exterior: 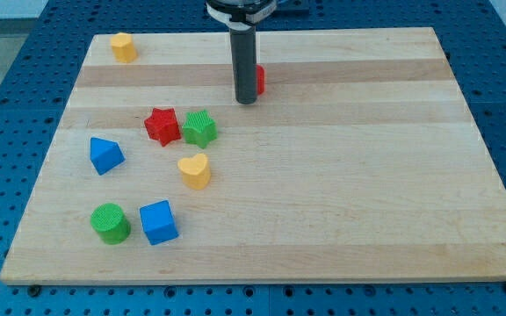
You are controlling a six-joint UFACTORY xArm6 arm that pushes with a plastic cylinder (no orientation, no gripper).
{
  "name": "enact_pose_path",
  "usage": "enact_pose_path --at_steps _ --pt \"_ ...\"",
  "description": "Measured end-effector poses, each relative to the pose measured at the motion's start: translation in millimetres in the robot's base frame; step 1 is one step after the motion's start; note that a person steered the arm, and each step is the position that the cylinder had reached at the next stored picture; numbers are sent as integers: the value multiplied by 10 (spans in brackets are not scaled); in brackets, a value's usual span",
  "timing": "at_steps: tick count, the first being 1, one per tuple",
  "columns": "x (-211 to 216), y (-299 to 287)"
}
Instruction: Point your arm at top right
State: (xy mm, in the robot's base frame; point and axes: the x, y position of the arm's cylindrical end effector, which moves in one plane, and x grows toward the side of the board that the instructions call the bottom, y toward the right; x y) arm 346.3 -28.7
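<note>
My tip (246,101) rests on the wooden board (367,175) near the top centre. A red block (259,80) shows just behind and to the right of the rod, mostly hidden by it. A red star block (161,125) and a green star block (199,128) sit side by side to the lower left of my tip. A yellow heart block (195,170) lies below them. The board's top right corner (429,35) is far to the right of my tip.
A yellow block (123,46) sits at the top left corner. A blue triangle block (104,155) is at the left. A green cylinder (110,223) and a blue cube (158,221) sit at the lower left.
</note>
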Motion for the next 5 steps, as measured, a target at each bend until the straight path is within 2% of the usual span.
enact_pose_path --at_steps 4,5 --pt "-574 -27" --pt "-587 -27"
